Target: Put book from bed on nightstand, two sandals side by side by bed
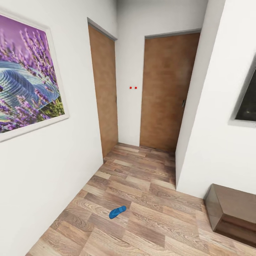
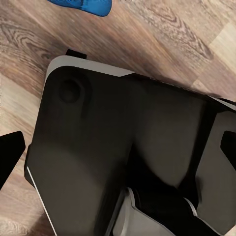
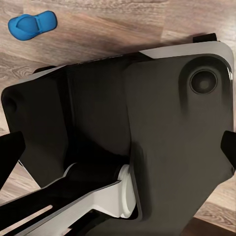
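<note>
One bright blue sandal (image 1: 117, 212) lies flat on the wood-plank floor of a narrow hallway, a short way ahead of me. The left wrist view catches a blue sandal (image 2: 83, 5) at the picture's edge, beyond my dark base. In the right wrist view a blue sandal (image 3: 32, 25) lies on the planks beside the base. My left gripper (image 2: 118, 150) and right gripper (image 3: 118, 150) both hang over the base, fingers wide apart and holding nothing. The book and the bed are out of view.
Two closed brown doors (image 1: 167, 92) stand at the hallway's end. A framed lavender picture (image 1: 25, 76) hangs on the left wall. A low, glossy dark brown wooden piece (image 1: 233, 213) sits at the right against a white wall corner; I cannot tell whether it is a nightstand.
</note>
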Robot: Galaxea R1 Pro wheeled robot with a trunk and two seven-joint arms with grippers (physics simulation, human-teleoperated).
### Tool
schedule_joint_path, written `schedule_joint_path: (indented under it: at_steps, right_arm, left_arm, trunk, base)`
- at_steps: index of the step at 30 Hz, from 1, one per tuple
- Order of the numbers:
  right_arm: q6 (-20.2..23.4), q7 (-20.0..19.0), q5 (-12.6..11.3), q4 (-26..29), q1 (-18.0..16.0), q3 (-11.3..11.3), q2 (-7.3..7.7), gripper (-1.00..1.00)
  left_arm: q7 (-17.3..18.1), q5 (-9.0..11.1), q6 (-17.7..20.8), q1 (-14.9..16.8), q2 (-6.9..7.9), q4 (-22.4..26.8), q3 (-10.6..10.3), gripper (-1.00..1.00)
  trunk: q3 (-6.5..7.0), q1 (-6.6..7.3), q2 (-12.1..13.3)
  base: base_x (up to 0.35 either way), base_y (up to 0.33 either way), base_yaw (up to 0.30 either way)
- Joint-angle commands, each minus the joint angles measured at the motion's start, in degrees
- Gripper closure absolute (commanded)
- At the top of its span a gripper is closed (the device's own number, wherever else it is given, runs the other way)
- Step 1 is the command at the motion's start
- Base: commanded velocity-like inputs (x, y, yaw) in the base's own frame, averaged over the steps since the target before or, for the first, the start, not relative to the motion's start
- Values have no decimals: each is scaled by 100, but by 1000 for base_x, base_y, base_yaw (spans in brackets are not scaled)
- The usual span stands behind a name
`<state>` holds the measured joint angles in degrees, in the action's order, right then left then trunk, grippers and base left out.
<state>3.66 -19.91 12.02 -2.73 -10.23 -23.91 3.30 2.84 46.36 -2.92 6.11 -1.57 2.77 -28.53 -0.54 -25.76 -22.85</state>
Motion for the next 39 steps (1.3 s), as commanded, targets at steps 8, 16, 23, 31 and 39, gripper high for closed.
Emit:
schedule_joint_path:
  at_steps: [8,16,23,31,39]
  right_arm:
    - [12,-10,49,-9,-5,-45,4,-100]
    - [12,-5,57,-9,-5,-35,4,-100]
    - [12,-4,65,-9,-5,-24,4,-100]
    - [6,-10,46,-7,-5,-35,12,-100]
    - [-10,-12,39,95,-5,-41,20,-100]
  left_arm:
    - [24,58,-53,5,-1,-13,-47,-100]
    - [24,57,-66,5,-1,-13,-47,-100]
    - [24,57,-68,5,-1,-13,-47,-100]
    - [24,63,-68,5,-1,-13,-47,-100]
    - [24,66,-68,5,2,-13,15,-100]
  trunk:
    - [-6,-2,-7]
    - [-6,-2,-7]
    - [-6,-2,-7]
    - [-6,-2,-7]
    - [-6,-2,-7]
  base:
    - [0,31,-10]
    - [0,4,-1]
    - [0,0,0]
    - [0,0,0]
    - [0,0,0]
